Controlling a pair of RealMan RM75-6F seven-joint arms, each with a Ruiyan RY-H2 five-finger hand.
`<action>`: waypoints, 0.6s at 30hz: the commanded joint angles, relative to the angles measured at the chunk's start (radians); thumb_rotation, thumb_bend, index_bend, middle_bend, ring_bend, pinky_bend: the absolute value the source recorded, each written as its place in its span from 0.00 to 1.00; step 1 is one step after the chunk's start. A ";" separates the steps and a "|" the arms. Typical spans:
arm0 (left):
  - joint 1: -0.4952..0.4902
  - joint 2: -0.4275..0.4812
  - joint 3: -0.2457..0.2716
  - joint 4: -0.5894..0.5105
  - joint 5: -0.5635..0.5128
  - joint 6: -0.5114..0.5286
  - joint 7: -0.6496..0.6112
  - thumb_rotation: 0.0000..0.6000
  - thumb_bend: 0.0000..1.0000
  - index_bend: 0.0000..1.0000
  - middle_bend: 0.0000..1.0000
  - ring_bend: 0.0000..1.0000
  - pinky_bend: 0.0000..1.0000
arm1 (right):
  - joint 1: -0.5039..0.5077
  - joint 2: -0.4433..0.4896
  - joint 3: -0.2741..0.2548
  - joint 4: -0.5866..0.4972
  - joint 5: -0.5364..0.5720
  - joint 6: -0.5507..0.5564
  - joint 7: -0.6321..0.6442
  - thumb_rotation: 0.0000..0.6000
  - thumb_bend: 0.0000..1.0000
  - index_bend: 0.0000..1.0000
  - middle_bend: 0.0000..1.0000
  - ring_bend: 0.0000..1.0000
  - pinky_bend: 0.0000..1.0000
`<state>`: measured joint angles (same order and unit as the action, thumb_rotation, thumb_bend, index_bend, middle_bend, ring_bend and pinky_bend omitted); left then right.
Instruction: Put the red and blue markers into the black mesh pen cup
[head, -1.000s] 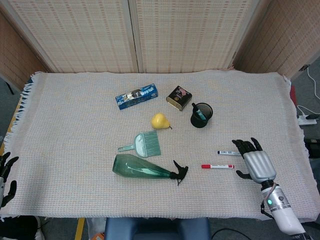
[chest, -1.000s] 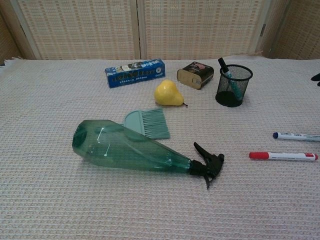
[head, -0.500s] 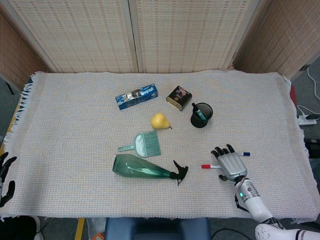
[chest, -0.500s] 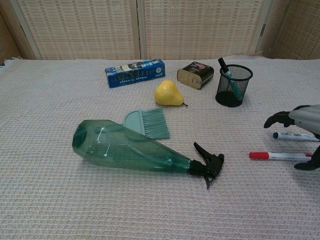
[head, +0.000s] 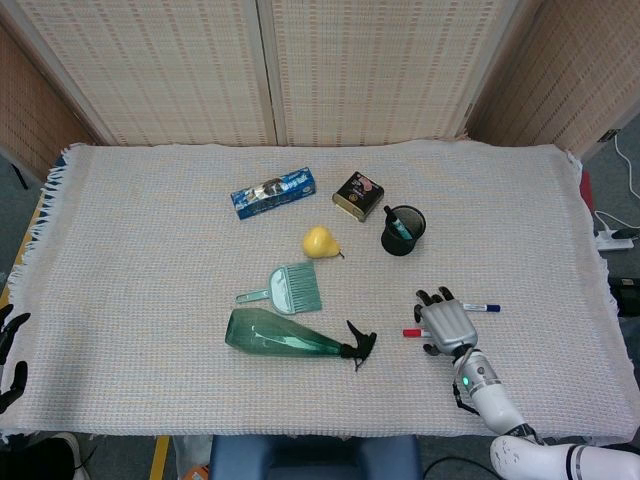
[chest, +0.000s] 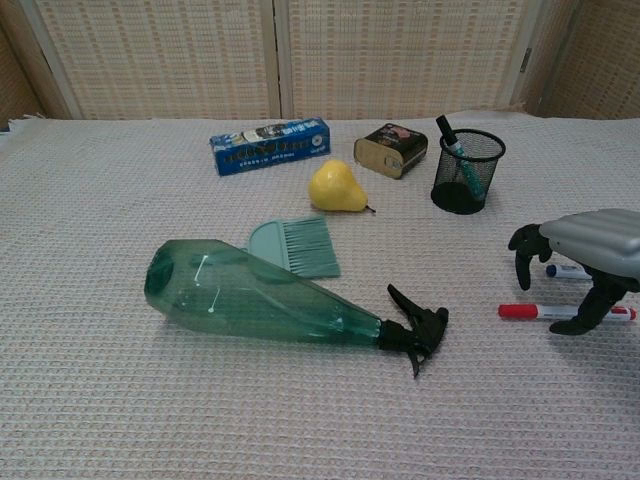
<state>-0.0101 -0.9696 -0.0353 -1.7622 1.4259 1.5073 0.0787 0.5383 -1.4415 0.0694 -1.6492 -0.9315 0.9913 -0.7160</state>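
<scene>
The right robot hand (chest: 585, 262), fingers spread and curled downward, hovers over the red marker (chest: 540, 312) and blue marker (chest: 567, 271), which lie on the surface below-right of the black mesh pen cup (head: 403, 230).

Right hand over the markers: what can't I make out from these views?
- Head view: right hand covers most of the red marker and part of the blue marker.
- Chest view: whether its fingers touch either marker is unclear.
- Left hand: cut off by the frame edge.
</scene>
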 joint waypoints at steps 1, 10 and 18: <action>-0.001 0.000 0.000 0.001 -0.001 -0.002 -0.001 1.00 0.51 0.14 0.01 0.00 0.28 | 0.007 -0.009 -0.006 0.011 0.009 0.007 -0.006 1.00 0.10 0.44 0.13 0.23 0.12; -0.001 0.003 -0.005 0.008 -0.013 -0.006 -0.020 1.00 0.51 0.14 0.01 0.00 0.28 | 0.032 -0.031 -0.011 0.039 0.027 0.010 -0.003 1.00 0.10 0.46 0.15 0.26 0.15; 0.000 0.007 -0.006 0.009 -0.013 -0.005 -0.030 1.00 0.51 0.14 0.01 0.00 0.28 | 0.051 -0.064 -0.020 0.085 0.036 0.003 -0.002 1.00 0.11 0.55 0.18 0.29 0.18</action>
<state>-0.0105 -0.9634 -0.0409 -1.7538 1.4129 1.5020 0.0492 0.5863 -1.5020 0.0511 -1.5688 -0.8981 0.9962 -0.7166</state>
